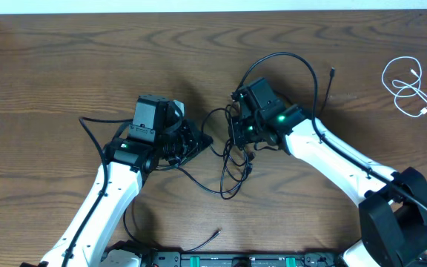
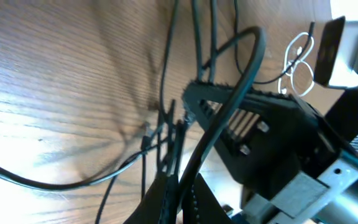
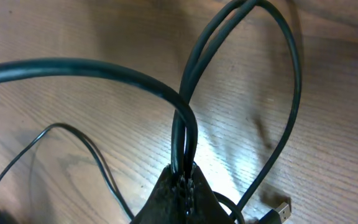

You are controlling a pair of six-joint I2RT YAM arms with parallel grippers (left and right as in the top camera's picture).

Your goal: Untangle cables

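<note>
L gripper & R gripper both pinched tight on black cables. Light, limp, springy; prob. best gripped mid-strand nr tangle, not plugs.

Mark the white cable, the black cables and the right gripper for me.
white cable (image 1: 407, 89): overhead view, where its loops cross.
black cables (image 3: 185, 124): right wrist view, on the doubled strand above the clamp point.
right gripper (image 3: 187, 179): right wrist view, where its tips meet, shut on the black cables.
</note>
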